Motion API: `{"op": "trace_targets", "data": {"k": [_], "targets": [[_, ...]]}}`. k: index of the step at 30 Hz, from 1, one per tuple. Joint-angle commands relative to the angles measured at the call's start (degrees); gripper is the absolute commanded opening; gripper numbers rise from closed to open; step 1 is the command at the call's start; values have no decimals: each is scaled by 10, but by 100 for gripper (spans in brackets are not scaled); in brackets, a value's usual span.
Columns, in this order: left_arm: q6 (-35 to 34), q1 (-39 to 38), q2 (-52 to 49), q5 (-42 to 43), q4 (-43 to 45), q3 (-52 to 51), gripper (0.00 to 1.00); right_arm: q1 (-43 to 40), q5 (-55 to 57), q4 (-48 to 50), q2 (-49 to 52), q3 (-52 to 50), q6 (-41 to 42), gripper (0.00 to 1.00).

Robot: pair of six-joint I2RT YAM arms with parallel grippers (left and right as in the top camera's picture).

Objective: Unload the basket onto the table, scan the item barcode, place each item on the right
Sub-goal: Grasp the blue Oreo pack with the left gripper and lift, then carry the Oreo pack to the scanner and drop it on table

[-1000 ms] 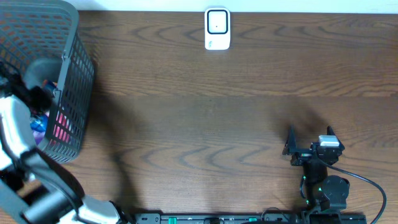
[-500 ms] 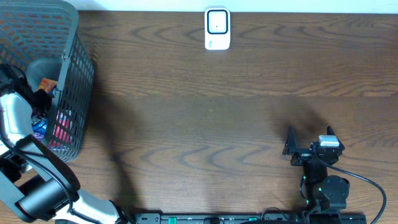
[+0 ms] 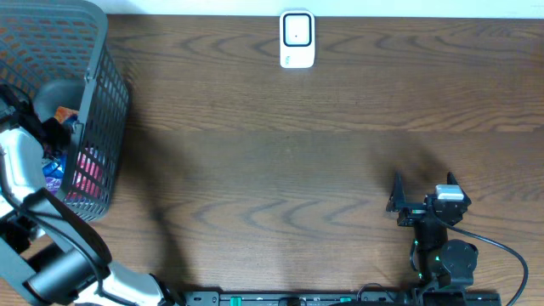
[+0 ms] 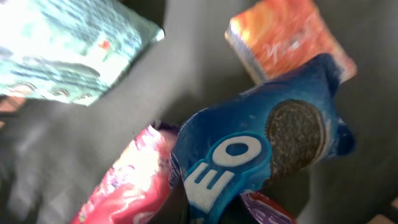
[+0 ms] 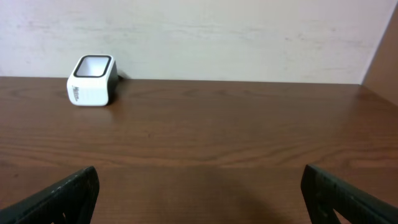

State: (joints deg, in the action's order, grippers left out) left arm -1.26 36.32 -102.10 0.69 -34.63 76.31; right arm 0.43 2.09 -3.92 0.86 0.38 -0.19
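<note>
The left tool (image 4: 208,216) is reaching down inside the dark mesh basket (image 3: 102,102) at the left end of the surface (image 3: 297,153), and it is pinching narrowly on the lower end of the blue Oreo packet (image 4: 261,155), which is standing up out of the pile toward the wrist camera. A pink packet (image 4: 130,186) is lying just beside the Oreo packet on its left, an orange packet (image 4: 289,37) is sitting behind its upper end, and a pale green packet (image 4: 68,50) is lying further off in the basket's corner. The right tool (image 3: 422,191) is resting at the near right of the surface with its jaws spread wide and holding nothing. The white scanner (image 3: 297,39) is standing at the far edge of the surface, well apart from both the basket and the right tool.
</note>
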Motion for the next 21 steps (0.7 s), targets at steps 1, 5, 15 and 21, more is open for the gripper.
{"op": "trace_targets", "data": {"k": [1,5,15,21], "targets": [[-2,2,97,11,29,33,7,-4,0,-2,-2,-1,10,99],[-57,2,215,34,94,33,7,-4,0,-2,-2,-1,10,99],[-306,-100,379,318,219,33,7,-4,0,-2,-2,-1,10,99],[-283,-335,332,330,232,32,7,-4,0,-2,-2,-1,10,99]]}}
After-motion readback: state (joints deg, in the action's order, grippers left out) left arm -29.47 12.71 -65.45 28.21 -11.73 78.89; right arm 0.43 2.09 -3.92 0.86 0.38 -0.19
